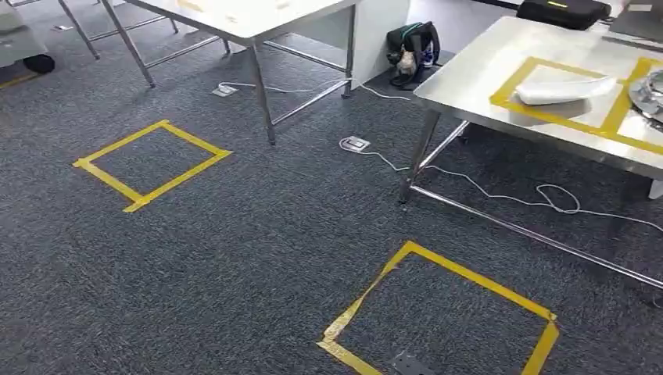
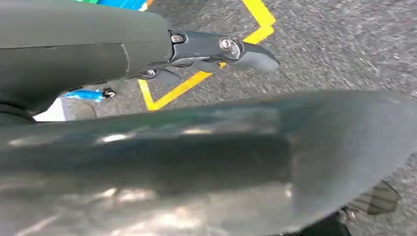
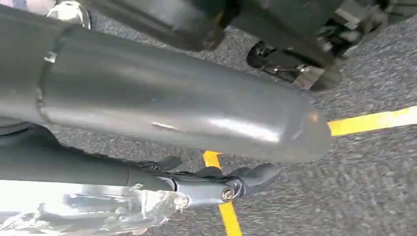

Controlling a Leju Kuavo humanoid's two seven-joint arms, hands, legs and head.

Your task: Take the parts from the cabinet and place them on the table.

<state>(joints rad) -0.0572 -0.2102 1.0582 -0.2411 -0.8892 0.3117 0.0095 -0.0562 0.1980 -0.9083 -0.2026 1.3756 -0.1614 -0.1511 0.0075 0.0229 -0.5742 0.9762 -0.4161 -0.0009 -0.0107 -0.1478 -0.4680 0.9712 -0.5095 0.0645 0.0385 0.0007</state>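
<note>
Grey carpet (image 1: 258,258) — you see a taped square (image 1: 152,164) at left, a nearer square (image 1: 446,312), then the steel table (image 1: 477,78) with a bagged part (image 1: 564,88) already inside its yellow outline, likely the drop zone. Left hand (image 2: 223,51) apparently empty, hanging; right hand (image 3: 216,184) empty too, fingers extended.

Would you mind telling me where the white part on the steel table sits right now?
In the head view the white part lies at the upper right, inside the yellow tape rectangle on the steel table, left of a round metal piece at the picture's edge.
</note>
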